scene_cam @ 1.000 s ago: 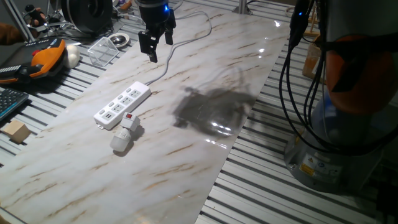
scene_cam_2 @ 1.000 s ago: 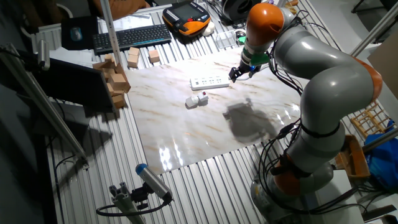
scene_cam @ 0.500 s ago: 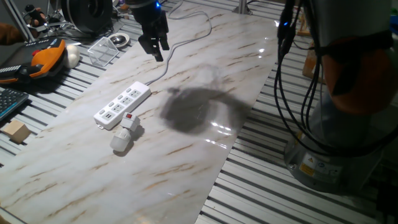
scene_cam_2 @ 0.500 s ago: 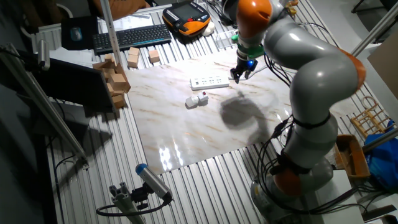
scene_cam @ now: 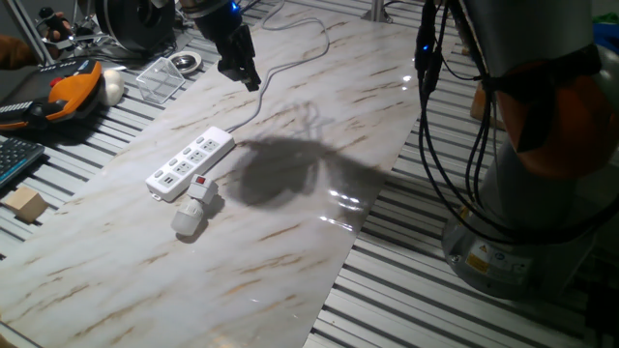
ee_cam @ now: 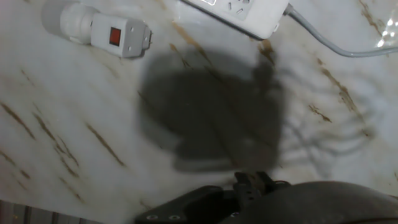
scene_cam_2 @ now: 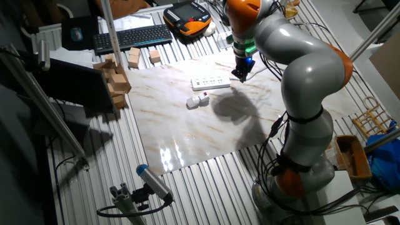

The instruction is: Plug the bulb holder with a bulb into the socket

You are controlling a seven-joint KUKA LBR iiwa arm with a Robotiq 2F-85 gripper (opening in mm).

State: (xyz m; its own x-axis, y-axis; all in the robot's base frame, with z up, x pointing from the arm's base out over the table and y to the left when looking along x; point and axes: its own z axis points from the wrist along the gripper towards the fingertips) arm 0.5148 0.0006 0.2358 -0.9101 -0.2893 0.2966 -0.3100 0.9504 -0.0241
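Note:
The socket, a long white power strip [scene_cam: 191, 162], lies on the marble table with its pale grey cord [scene_cam: 253, 101] running to the back. The white bulb holder [scene_cam: 201, 188] with a red switch lies on its side just in front of the strip, with the frosted bulb [scene_cam: 187, 220] joined to it. My gripper [scene_cam: 242, 72] hangs above the cord behind the strip, closing and empty. In the other fixed view the gripper [scene_cam_2: 241, 75] is right of the strip [scene_cam_2: 211, 82] and the holder [scene_cam_2: 200, 99]. The hand view shows the holder [ee_cam: 118, 37], bulb [ee_cam: 59, 14] and strip end [ee_cam: 242, 12].
A clear plastic box [scene_cam: 160, 77], an orange and black pendant [scene_cam: 68, 92] and a wooden block [scene_cam: 26, 204] lie left of the marble slab [scene_cam: 290, 242]. A keyboard [scene_cam_2: 132, 36] and wooden blocks [scene_cam_2: 115, 81] sit at the far side. Cables [scene_cam: 435, 116] hang by the robot base.
The arm has swung left, keeping the gripper in the same place above the cord, and the hand has turned. Its shadow has slid toward the strip. The strip and the holder have not moved.

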